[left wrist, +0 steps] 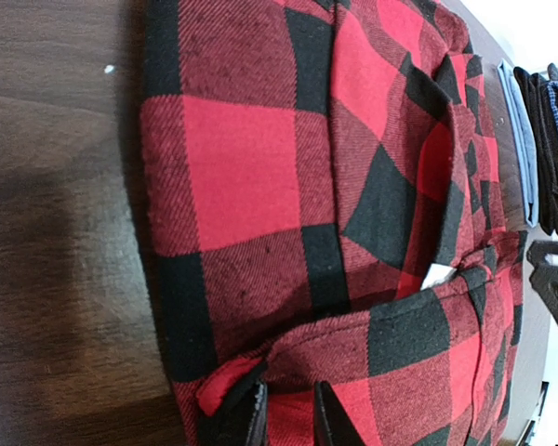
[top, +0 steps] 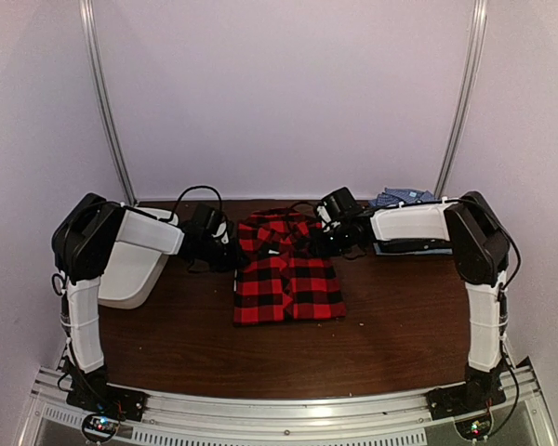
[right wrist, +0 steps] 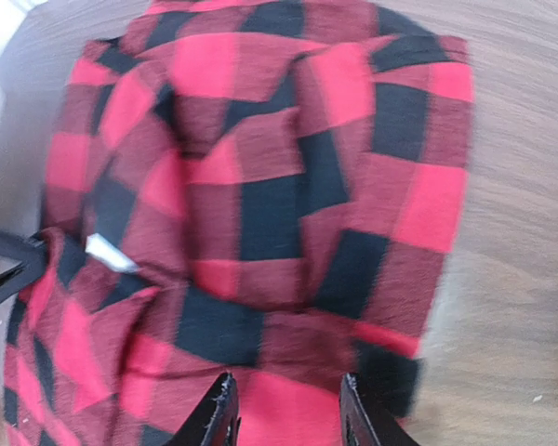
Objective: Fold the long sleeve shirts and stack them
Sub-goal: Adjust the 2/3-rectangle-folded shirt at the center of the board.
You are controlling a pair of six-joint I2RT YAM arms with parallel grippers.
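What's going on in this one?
Both arms are at the collar end of the red plaid shirt, which lies folded into a rough rectangle mid-table. The left gripper seems to pinch a rolled edge of it. The right gripper is over the same end, jaws apart with cloth between them, its grip unclear. The blue check shirt sits at the far right, apparently folded, in a stack with black and light blue garments.
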